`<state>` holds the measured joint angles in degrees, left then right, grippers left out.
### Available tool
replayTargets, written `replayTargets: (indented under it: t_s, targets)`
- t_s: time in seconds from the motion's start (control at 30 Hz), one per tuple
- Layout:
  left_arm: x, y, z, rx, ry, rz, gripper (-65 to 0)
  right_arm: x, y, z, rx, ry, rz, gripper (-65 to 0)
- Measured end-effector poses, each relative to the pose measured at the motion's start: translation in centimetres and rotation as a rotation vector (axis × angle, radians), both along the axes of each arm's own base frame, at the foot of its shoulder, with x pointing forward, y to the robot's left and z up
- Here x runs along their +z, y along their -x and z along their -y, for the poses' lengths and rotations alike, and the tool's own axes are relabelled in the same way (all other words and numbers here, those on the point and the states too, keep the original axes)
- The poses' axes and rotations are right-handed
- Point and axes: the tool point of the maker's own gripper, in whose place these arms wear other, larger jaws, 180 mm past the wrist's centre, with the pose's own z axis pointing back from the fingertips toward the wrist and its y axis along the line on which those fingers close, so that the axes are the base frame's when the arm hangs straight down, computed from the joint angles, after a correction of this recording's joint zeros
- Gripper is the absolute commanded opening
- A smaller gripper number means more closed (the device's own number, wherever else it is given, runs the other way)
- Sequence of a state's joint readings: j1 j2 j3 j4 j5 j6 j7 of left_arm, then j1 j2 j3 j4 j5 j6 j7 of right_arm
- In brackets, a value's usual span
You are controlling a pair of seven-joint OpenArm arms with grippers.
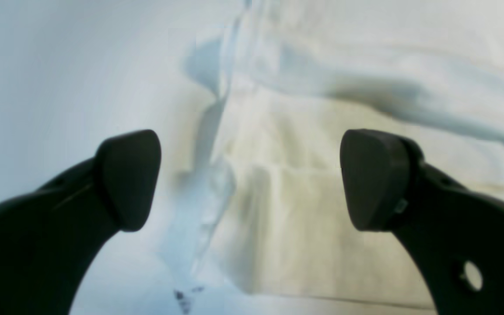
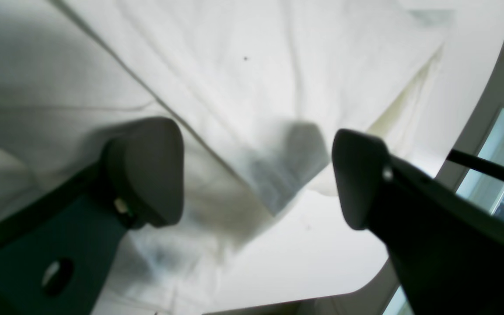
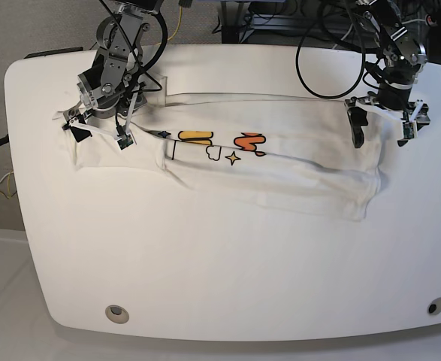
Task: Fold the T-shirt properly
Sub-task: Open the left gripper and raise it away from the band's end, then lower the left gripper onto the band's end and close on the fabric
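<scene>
- The T-shirt (image 3: pixel 280 177) lies across the far half of the white worktop (image 3: pixel 220 271), already doubled lengthwise into a long band, with loose layers sagging toward the near side.
- The left gripper (image 3: pixel 383 122) hangs spread wide over the shirt's end on the base view's right, holding nothing; its wrist view shows a cloth edge (image 1: pixel 217 131) between the jaws.
- The right gripper (image 3: pixel 100 129) is also spread wide and empty, low over the shirt's opposite end; its wrist view shows a folded corner (image 2: pixel 278 175) between the jaws.
- My judgement: the step in hand is taking hold of both ends for the next fold. To do it well, each gripper should come down onto its own end and close on every layer together, then both should lift evenly so the band does not twist or drag.
- Only slivers of print show mid-shirt: yellow and orange shapes and a small star (image 3: pixel 234 157). No word is readable.
</scene>
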<state>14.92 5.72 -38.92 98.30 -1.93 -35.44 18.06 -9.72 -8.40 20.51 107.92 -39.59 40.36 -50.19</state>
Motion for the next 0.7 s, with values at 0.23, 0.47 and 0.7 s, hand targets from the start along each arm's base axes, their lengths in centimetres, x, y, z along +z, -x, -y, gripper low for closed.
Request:
replayTargets:
  t_s: [0.23, 0.47, 0.7]
  targets:
    - [-0.1, 1.0, -1.1, 0.030, -0.020, -0.019, -2.5, 0.0, 0.0, 0.1, 0.000, 0.002, 0.000, -12.8]
    - [-0.1, 1.0, -1.1, 0.030, -0.017, -0.017, -2.3, 0.0, 0.0, 0.1, 0.000, 0.003, -0.001, -12.8]
    - [-1.1, 1.4, -1.3, 0.043, 0.007, -0.033, -2.3, 0.0, 0.0, 0.1, 0.000, 0.003, -0.001, -12.8]
